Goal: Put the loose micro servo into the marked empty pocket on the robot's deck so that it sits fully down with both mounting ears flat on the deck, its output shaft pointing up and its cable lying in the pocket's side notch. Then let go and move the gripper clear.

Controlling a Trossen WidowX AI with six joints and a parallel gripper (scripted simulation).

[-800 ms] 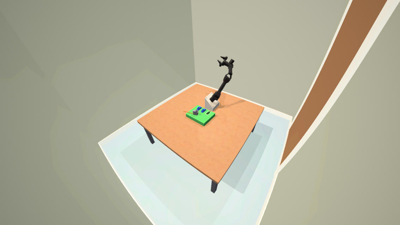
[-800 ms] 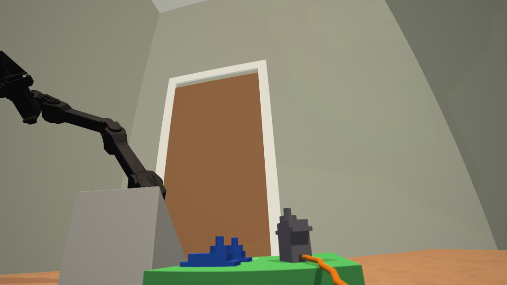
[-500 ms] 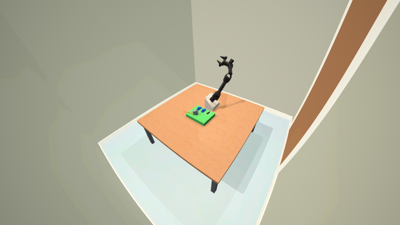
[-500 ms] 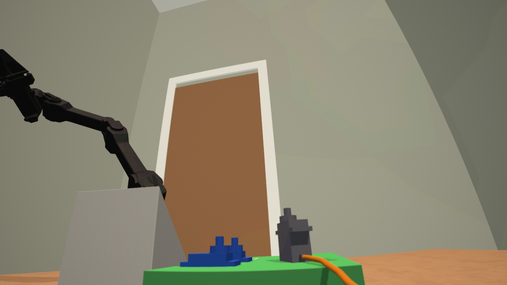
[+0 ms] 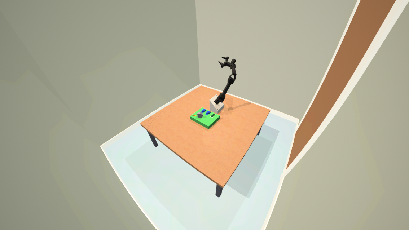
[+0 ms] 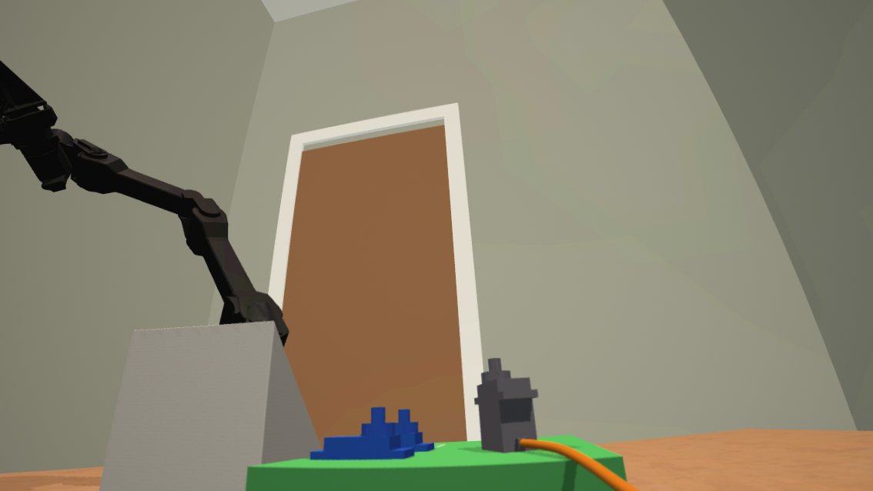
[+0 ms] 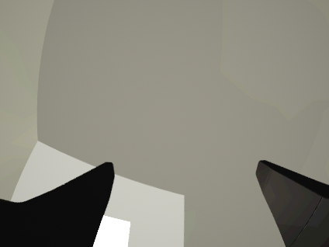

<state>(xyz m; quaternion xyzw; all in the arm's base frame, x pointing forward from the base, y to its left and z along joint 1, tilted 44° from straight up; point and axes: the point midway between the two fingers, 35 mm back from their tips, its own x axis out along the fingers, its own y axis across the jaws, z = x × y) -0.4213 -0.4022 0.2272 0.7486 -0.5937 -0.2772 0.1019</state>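
The loose grey micro servo (image 5: 199,115) (image 6: 506,421) stands upright on top of the green deck (image 5: 208,124) (image 6: 427,479), its output shaft pointing up. Its orange cable (image 5: 192,115) (image 6: 567,452) runs out over the deck's edge. The marked pocket (image 5: 212,115) with a white outline is empty, at the deck's corner near the arm's base. My gripper (image 5: 222,60) (image 7: 189,170) is open and empty, raised high above the table and far from the servo. In the wrist view only walls and ceiling show between the fingers.
Two blue servos (image 5: 203,110) (image 5: 208,113) sit in the deck between the loose servo and the marked pocket. The pale base block (image 5: 214,107) (image 6: 188,402) of the arm stands just behind the deck on the wooden table (image 5: 183,100).
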